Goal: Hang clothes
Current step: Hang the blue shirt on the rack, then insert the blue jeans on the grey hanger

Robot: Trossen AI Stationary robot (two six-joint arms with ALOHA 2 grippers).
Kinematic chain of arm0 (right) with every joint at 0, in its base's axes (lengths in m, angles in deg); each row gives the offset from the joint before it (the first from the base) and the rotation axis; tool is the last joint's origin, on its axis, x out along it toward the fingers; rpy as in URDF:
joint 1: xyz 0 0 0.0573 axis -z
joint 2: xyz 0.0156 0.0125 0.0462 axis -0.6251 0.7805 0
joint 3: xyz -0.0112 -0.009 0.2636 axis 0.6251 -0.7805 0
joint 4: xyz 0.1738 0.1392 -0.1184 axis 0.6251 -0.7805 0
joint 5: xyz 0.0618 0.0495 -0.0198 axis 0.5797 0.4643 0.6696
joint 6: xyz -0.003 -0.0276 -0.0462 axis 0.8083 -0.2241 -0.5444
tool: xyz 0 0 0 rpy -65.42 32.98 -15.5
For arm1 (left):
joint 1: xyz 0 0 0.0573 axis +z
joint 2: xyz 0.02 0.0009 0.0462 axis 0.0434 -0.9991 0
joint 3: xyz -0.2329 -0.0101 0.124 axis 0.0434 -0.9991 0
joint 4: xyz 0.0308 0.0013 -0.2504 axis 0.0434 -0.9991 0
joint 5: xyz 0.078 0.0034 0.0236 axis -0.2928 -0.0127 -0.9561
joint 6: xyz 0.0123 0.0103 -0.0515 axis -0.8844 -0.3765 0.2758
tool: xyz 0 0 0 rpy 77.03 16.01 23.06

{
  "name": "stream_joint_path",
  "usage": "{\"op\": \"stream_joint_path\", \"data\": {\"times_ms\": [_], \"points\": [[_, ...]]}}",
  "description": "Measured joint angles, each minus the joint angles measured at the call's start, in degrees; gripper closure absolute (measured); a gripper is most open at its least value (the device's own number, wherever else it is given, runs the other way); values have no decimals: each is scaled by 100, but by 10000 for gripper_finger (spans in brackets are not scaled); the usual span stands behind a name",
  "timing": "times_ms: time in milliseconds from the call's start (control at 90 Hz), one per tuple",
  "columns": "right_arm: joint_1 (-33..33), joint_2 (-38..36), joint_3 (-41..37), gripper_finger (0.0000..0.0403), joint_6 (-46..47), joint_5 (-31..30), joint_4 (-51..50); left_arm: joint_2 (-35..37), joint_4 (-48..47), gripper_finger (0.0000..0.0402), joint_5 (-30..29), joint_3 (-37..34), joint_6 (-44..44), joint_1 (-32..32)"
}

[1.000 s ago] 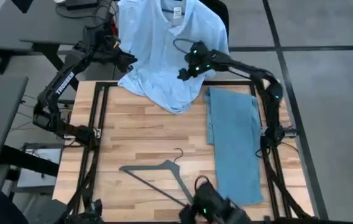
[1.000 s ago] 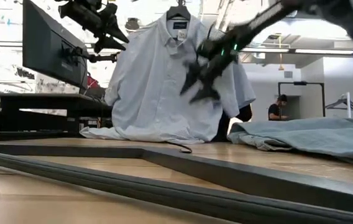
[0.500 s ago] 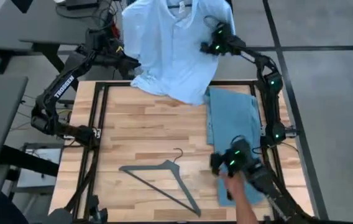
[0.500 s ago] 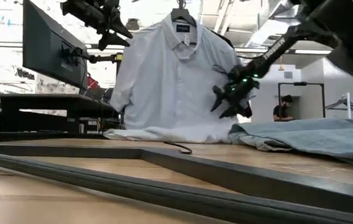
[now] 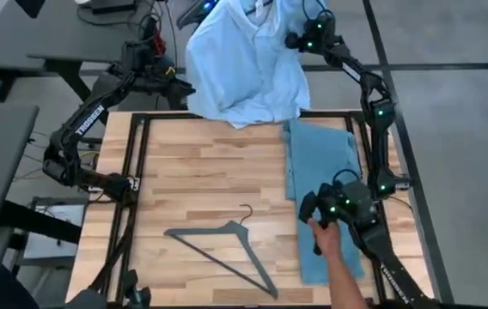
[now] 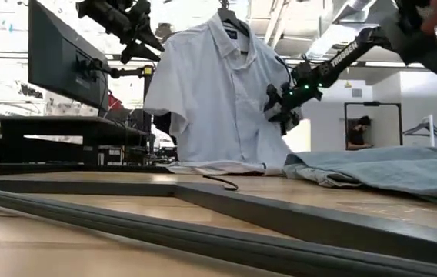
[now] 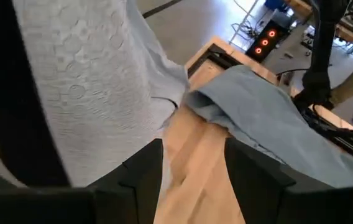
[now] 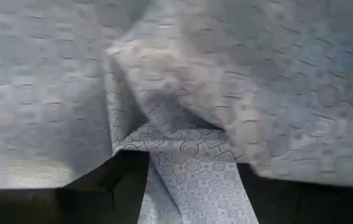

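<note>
Right tool (image 6: 278,108) is open at button shirt (image 6: 218,92) sleeve edge.

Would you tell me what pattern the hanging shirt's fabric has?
The shirt is pale blue-white with a fine geometric print, clearest in the right wrist view.

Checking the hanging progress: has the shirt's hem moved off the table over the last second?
Not quite. The shirt has drawn back toward the table's far edge, its hem now barely on the wood.

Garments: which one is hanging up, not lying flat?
The pale shirt, on a hanger beyond the table's far edge; right gripper is open at its sleeve. The jeans lie flat.
</note>
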Motion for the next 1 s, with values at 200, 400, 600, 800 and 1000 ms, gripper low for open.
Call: {"op": "stream_joint_path", "data": {"times_ms": [200,400,600,800,1000], "points": [[-485,-87,4,181,-322,1331,-1190,36,273,246,122,0,168,-101],[-1102,-509,4,181,-2330,1028,-3384,222,467,246,452,1,-50,-101],[-1716,-1190,-2,182,-3389,573,-4112,394,515,246,660,0,-150,-101],[-2314,-2282,0,182,-3324,330,-4807,525,387,246,846,2,-551,-320],[-3203,-3643,7,182,-2668,-321,-6595,415,133,246,207,2,-1090,-937]]}}
